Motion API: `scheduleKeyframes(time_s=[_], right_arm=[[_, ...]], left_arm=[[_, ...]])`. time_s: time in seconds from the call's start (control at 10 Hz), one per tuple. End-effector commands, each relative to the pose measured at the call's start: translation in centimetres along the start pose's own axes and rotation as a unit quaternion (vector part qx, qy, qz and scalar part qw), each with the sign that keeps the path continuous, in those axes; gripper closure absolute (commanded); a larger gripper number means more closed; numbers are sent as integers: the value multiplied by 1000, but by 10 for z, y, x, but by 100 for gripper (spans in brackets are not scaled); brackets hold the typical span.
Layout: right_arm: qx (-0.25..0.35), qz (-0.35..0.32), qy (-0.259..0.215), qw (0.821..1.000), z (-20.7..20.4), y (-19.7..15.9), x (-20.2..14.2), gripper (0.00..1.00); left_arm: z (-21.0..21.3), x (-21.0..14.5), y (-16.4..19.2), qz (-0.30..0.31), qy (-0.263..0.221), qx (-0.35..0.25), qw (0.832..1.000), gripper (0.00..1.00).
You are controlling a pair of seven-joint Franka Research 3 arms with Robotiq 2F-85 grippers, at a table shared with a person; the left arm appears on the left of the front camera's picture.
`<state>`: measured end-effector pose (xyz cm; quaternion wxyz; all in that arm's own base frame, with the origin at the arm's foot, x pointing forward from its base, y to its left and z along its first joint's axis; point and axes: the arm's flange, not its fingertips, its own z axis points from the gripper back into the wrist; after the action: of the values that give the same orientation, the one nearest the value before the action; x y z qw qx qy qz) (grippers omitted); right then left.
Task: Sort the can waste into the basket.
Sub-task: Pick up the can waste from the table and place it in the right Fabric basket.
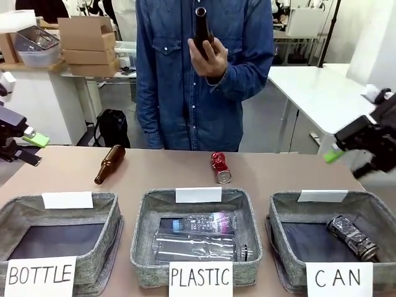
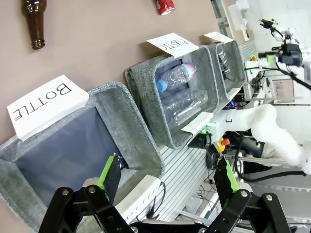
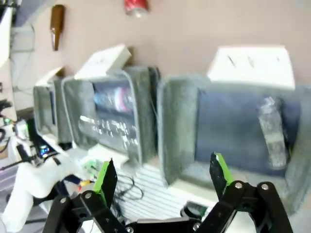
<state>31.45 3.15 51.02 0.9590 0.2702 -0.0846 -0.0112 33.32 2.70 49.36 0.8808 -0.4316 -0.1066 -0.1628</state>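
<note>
A shiny red can (image 1: 219, 167) lies on its side on the brown table behind the middle basket; it shows too as the red can (image 2: 165, 6) and the red can (image 3: 135, 6). A silver-grey can with dark print (image 1: 352, 237) lies inside the grey basket signed "CAN" (image 1: 284, 213) at the right, also seen as the silver-grey can (image 3: 272, 131) in the CAN basket (image 3: 175, 121). My left gripper (image 1: 31, 148) hangs open at the table's left edge, open too in its own view (image 2: 167, 174). My right gripper (image 1: 346, 154) stands open at the right, above the CAN basket (image 3: 163, 177).
The middle basket signed "PLASTIC" (image 1: 145, 216) holds clear plastic bottles (image 1: 198, 238). The left basket signed "BOTTLE" (image 1: 108, 213) shows a bare dark floor. A brown glass bottle (image 1: 109, 164) lies on the table. The person at the far side holds another brown bottle (image 1: 202, 31) upright at chest height.
</note>
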Motion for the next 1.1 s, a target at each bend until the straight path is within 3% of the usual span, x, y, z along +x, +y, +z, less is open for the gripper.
scheduleKeyframes(time_s=[0.0,0.1,0.2,0.5,0.7,0.8,1.0], right_arm=[[25,79,-22,996,-61,37,83,0],[5,93,-12,996,-75,46,103,0],[-12,78,-7,997,-57,34,97,0],[-13,4,5,1000,23,-25,13,0],[33,13,11,999,46,-47,-38,0],[40,5,-2,999,45,-51,-44,0],[35,-28,-45,998,32,-42,-21,0]], left_arm=[[3,-2,0,-6,4,0,1000,0],[3,-2,0,-6,4,0,1000,0],[3,-2,0,-6,4,0,1000,0],[3,-2,0,-6,4,0,1000,0],[3,-2,0,-6,4,0,1000,0],[3,-2,0,-6,4,0,1000,0],[3,-2,0,-6,4,0,1000,0]])
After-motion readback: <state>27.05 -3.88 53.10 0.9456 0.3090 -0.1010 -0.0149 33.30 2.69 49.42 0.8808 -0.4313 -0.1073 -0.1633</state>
